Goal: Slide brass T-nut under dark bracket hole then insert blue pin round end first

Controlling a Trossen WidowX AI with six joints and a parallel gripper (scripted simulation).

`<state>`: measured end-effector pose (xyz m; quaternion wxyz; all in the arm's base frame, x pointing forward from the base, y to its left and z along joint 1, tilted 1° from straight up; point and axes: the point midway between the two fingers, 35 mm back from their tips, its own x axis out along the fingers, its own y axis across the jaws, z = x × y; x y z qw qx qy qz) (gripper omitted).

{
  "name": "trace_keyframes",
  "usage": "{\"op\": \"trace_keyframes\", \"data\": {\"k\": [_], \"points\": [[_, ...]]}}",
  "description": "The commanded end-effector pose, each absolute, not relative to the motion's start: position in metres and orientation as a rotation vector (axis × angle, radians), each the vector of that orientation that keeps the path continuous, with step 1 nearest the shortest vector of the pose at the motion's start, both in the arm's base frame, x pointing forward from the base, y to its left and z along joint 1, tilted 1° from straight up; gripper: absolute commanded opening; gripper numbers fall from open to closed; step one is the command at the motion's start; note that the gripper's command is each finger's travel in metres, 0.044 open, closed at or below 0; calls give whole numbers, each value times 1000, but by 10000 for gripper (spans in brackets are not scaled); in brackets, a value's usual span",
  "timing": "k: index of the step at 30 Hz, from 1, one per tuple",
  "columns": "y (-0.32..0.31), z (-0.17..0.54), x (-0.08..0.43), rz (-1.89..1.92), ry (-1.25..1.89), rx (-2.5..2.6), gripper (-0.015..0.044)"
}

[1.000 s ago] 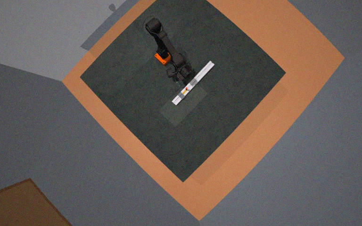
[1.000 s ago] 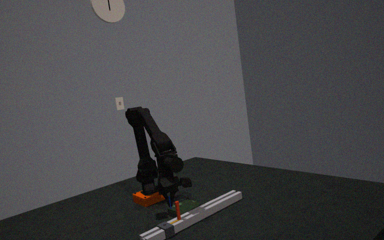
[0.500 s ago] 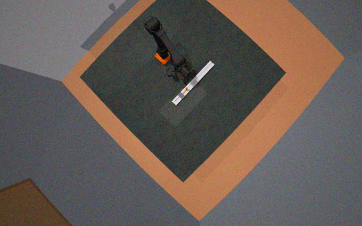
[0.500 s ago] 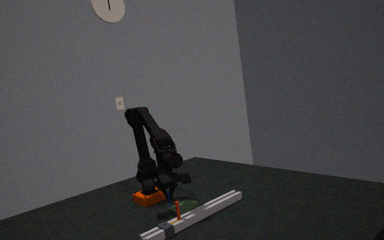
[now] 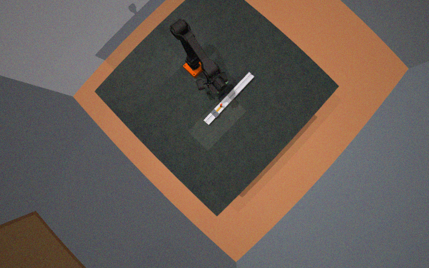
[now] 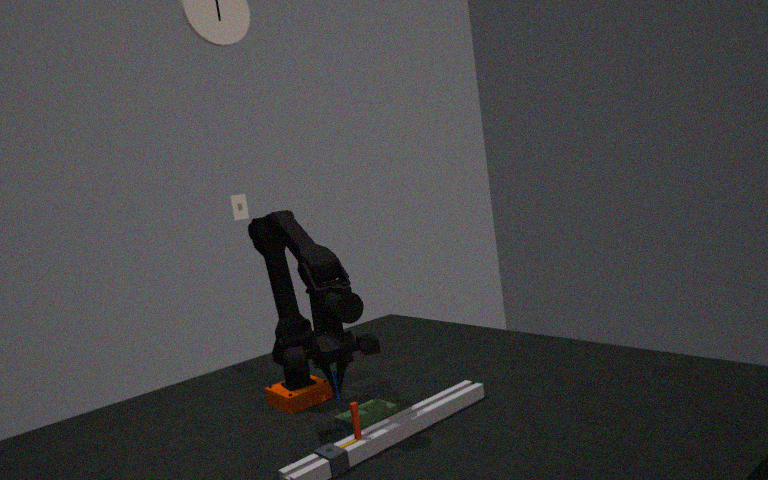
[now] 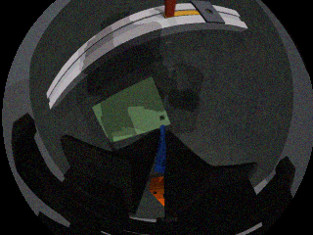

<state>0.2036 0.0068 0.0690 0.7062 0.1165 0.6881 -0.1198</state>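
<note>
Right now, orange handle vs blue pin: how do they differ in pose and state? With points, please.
The orange handle (image 5: 220, 104) (image 6: 355, 421) (image 7: 169, 8) stands up from the rail (image 5: 243, 82) (image 6: 447, 402) (image 7: 73, 64); the blue pin (image 6: 336, 387) (image 7: 160, 154) hangs above the table, off the rail.
The handle is ungripped; the pin is between the closed fingers of the gripper (image 6: 336, 380) (image 7: 162, 142).
The handle is beside the dark bracket (image 5: 214, 113) (image 6: 331, 455) (image 7: 208, 11); the pin is farther from it.
Both are slender and roughly upright.
</note>
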Motion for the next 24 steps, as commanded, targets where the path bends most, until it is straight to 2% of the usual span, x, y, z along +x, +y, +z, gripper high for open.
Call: {"op": "trace_keyframes", "data": {"k": [1,12,24], "points": [[7,82,204,-260,1523,260,-150],[6,103,204,-261,1521,263,-150],[-7,113,237,-303,1506,304,-150]]}}
